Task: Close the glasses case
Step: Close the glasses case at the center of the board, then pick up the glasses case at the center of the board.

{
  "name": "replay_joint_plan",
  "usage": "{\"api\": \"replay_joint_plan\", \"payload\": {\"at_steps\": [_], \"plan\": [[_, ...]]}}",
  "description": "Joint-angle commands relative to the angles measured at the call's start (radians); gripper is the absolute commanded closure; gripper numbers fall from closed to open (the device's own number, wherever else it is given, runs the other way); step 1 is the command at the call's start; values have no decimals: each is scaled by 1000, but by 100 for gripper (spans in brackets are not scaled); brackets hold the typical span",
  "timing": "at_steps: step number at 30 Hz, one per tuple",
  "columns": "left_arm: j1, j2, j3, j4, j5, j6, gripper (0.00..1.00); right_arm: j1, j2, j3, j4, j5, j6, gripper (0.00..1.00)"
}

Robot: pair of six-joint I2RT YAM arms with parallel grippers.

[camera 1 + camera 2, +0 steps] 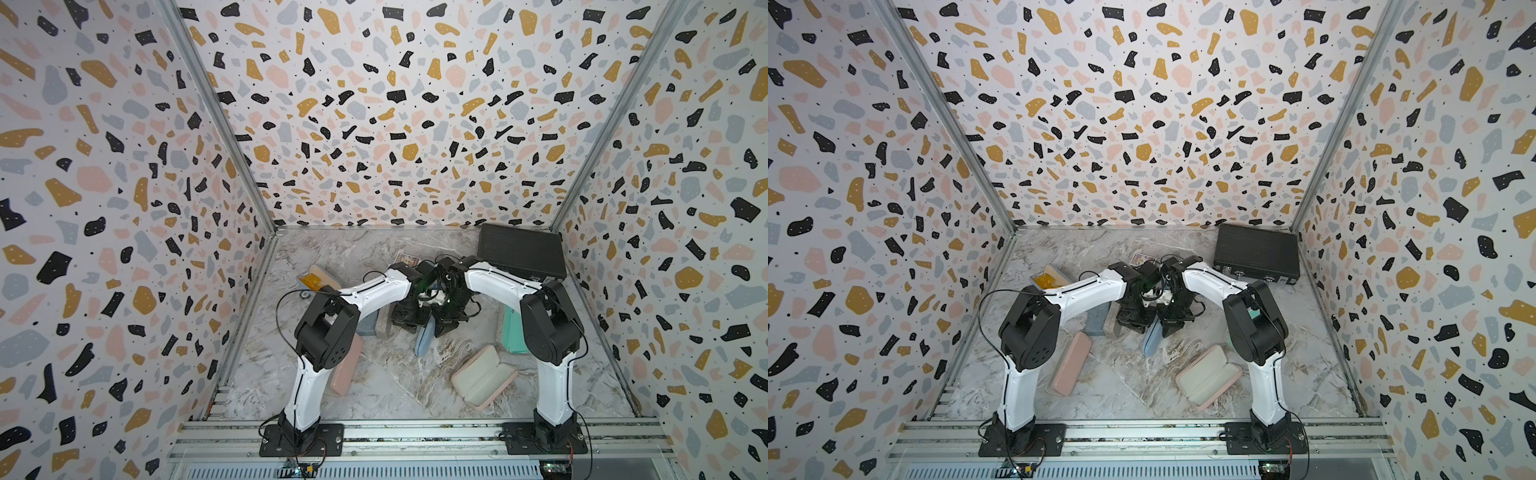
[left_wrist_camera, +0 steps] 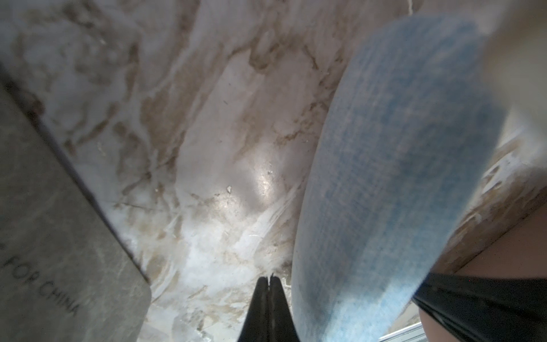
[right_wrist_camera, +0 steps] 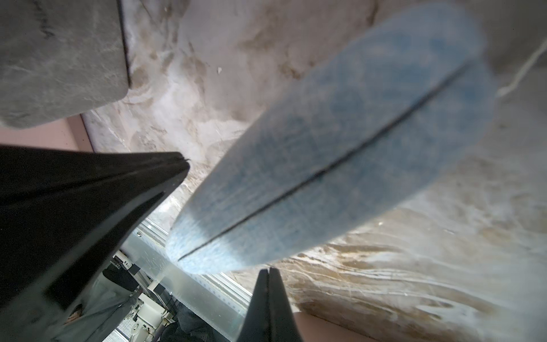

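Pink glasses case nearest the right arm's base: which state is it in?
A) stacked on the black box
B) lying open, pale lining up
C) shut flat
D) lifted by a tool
B: in a top view the pink glasses case lies spread open, both pale-lined halves facing up.

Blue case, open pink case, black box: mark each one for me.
Blue case [image 3: 310, 139]: right wrist view, on the shell beside the seam.
Open pink case [image 1: 478, 368]: in a top view, on the cream lining.
Black box [image 1: 521, 251]: in a top view, on the lid.
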Motion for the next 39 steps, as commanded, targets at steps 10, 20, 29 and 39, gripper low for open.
{"api": "replay_joint_plan", "payload": {"at_steps": [10, 20, 29, 39], "plan": [[16, -232, -53, 46, -49, 35, 100, 26, -140, 2, 47, 98, 45, 82], [126, -371, -156, 68, -33, 42, 95, 11, -277, -82, 50, 264, 195, 68], [226, -503, -279, 203, 103, -3, 26, -58, -447, -138, -43, 505, 304, 40], [252, -511, -300, 240, 170, -22, 3, -177, -485, -231, -105, 582, 331, 32]]}}
